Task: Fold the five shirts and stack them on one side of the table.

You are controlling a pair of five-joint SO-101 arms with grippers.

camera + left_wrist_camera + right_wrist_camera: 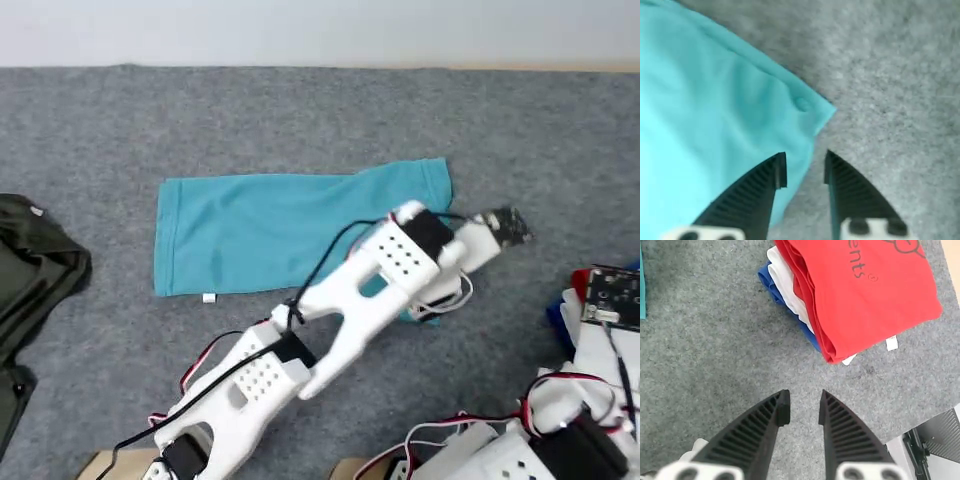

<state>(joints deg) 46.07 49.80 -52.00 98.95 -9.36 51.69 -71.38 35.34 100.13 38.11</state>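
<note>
Left jaws spread over a corner of the teal shirt; right jaws spread near the red-topped stack.

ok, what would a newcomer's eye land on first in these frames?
The teal shirt laid out in the middle of the grey table, with the left end effector open astride its edge near a corner. Next, the folded stack, red on top of white and blue layers, at one side near the open right end effector. A dark green garment lies bunched at the opposite edge.
</note>
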